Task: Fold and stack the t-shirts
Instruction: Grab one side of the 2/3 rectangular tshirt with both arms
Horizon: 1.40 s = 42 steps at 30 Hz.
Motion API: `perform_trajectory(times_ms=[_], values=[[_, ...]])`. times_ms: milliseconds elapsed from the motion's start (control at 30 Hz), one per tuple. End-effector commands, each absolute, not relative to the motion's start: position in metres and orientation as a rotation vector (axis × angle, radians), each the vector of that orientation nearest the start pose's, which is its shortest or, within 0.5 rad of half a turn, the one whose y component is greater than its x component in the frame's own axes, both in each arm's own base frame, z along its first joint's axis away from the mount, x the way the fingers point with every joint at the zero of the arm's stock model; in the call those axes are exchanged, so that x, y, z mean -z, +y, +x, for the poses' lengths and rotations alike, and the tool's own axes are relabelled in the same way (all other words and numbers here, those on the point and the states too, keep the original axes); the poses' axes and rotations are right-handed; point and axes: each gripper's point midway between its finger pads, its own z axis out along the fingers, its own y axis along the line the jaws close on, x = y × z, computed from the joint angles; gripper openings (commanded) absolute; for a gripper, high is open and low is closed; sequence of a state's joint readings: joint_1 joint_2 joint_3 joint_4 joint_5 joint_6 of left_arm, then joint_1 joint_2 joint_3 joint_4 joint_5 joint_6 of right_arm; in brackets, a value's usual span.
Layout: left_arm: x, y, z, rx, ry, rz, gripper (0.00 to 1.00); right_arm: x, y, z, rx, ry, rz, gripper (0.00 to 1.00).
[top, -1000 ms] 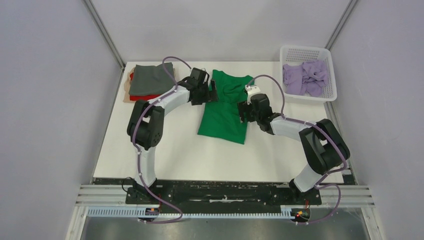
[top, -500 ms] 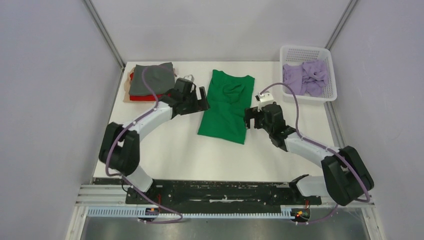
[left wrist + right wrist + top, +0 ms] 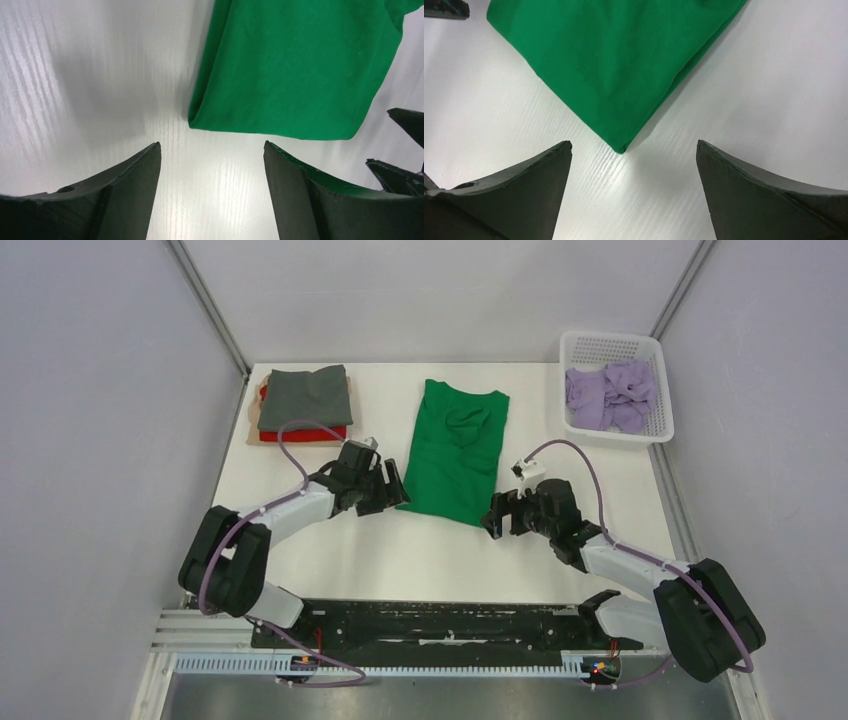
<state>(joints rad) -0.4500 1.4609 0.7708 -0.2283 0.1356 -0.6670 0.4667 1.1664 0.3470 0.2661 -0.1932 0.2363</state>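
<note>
A bright green t-shirt (image 3: 455, 450) lies flat mid-table, folded lengthwise into a narrow strip with its collar at the far end. My left gripper (image 3: 396, 496) sits low by the hem's near-left corner, open and holding nothing. In the left wrist view the shirt's corner (image 3: 295, 65) lies just beyond the left gripper (image 3: 211, 145). My right gripper (image 3: 491, 521) is open at the near-right corner. That corner of the shirt (image 3: 619, 60) points between the right gripper (image 3: 634, 143) tips, apart from both fingers. Dark grey (image 3: 305, 397), red (image 3: 300, 434) and tan (image 3: 250, 427) t-shirts are stacked far left.
A white basket (image 3: 573, 341) at the far right holds crumpled lilac t-shirts (image 3: 610, 395). Grey walls close in the table on the left, right and back. The arm bases and a black rail (image 3: 440, 620) run along the near edge.
Both arms have drawn back from the shirt's sides to its near hem corners. The right gripper has spread wider, the left has narrowed a little, and the green shirt has stayed in place.
</note>
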Motion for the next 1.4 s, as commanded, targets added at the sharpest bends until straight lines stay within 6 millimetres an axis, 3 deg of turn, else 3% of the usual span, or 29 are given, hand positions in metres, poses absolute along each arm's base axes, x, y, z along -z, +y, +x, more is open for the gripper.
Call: perform_trajectory(times_ms=[0, 300, 567, 867, 1000, 1100, 1167, 1267, 1367], values=[[-0.052, -0.209, 0.297, 0.707, 2.559, -0.239, 0.76, -0.056, 0.187, 0.252, -0.656, 2.147, -0.396, 0.96], [-0.021, -0.216, 0.292, 0.681, 2.657, -0.244, 0.59, -0.042, 0.189, 0.253, -0.543, 2.208, -0.463, 0.87], [-0.016, -0.223, 0.287, 0.716, 2.682, -0.261, 0.02, -0.028, 0.196, 0.249, -0.468, 2.259, -0.569, 0.78], [-0.017, -0.224, 0.286, 0.728, 2.672, -0.272, 0.02, -0.021, 0.209, 0.25, -0.356, 2.248, -0.663, 0.61], [-0.016, -0.223, 0.285, 0.724, 2.676, -0.279, 0.02, -0.016, 0.213, 0.251, -0.331, 2.264, -0.671, 0.44], [-0.018, -0.223, 0.285, 0.726, 2.67, -0.281, 0.02, -0.013, 0.214, 0.25, -0.32, 2.271, -0.674, 0.36], [-0.02, -0.221, 0.284, 0.723, 2.662, -0.287, 0.02, -0.01, 0.212, 0.248, -0.316, 2.288, -0.674, 0.24], [-0.029, -0.218, 0.278, 0.737, 2.629, -0.304, 0.02, -0.014, 0.217, 0.238, -0.361, 2.287, -0.695, 0.07], [-0.051, -0.21, 0.266, 0.761, 2.57, -0.312, 0.02, -0.028, 0.235, 0.215, -0.538, 2.256, -0.782, 0.02]])
